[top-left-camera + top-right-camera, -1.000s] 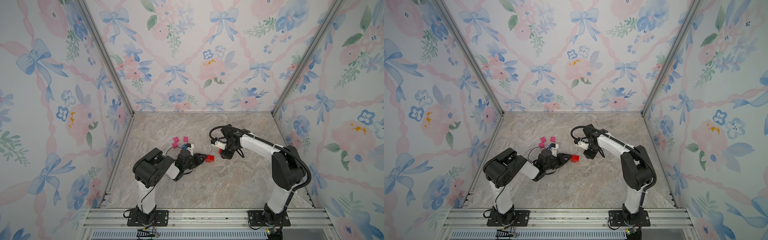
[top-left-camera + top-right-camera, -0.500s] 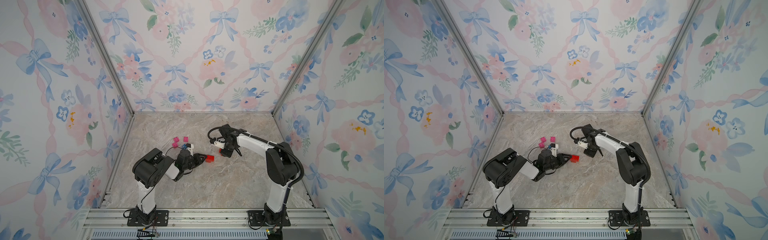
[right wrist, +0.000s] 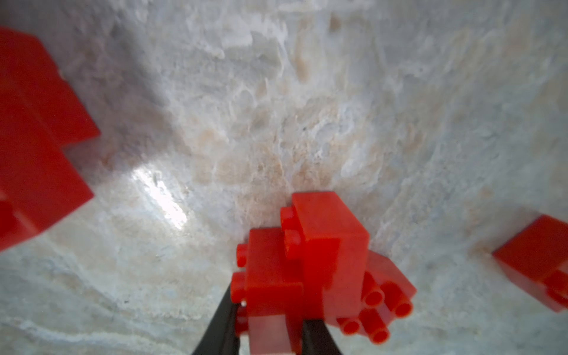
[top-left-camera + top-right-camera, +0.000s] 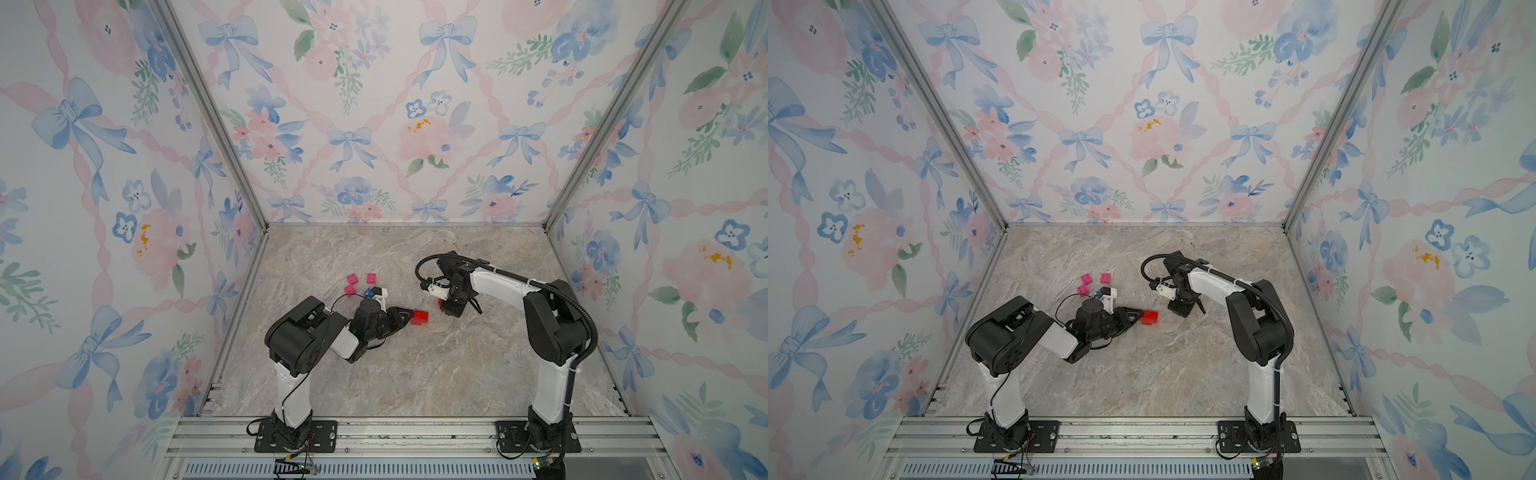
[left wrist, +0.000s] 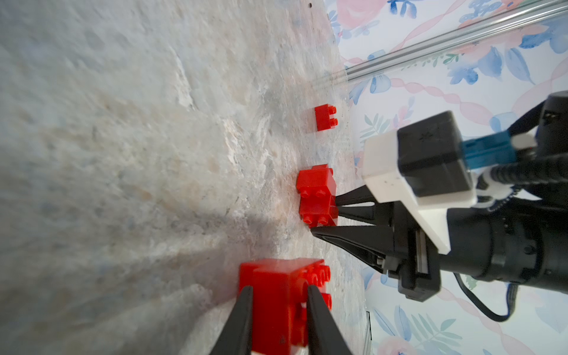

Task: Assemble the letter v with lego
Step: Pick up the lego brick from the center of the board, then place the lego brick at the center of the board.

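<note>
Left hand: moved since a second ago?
No. The left hand stays put in a top view, shut on the red lego, with the same gap from the pink lego.

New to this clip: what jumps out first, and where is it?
The bow-and-flower wallpaper on all three sides dominates. At the centre of the scene the left fingers are shut on a red lego piece, facing the right fingers, which are shut on a stepped red lego cluster. Three pink bricks lie loose nearby, toward the back.
</note>
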`<action>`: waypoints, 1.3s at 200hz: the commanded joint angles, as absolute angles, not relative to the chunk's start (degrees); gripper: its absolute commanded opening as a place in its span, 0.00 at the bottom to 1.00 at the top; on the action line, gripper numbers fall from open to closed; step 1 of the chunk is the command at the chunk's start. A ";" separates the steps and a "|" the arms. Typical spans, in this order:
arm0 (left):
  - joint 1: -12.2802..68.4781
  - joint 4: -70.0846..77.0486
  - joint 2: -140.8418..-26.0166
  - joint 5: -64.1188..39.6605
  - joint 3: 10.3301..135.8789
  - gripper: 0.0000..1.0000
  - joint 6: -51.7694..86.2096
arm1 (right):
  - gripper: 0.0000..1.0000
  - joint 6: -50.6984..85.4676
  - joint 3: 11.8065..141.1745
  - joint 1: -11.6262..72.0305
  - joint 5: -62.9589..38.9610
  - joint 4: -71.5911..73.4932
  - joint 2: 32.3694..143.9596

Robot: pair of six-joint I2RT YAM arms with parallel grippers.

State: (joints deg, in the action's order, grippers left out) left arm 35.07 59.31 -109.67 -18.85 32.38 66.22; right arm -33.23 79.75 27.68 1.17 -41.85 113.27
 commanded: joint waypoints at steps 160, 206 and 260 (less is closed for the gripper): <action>33.93 57.80 -107.99 -17.66 31.82 0.05 65.17 | 0.18 16.29 56.33 23.99 -51.10 -33.03 96.91; 33.93 57.79 -108.08 -17.93 32.17 0.05 65.30 | 0.21 17.08 53.78 22.49 -53.64 -28.85 102.39; 33.96 57.75 -108.47 -18.02 32.09 0.05 65.35 | 0.28 14.59 53.55 19.56 -53.87 -30.48 105.23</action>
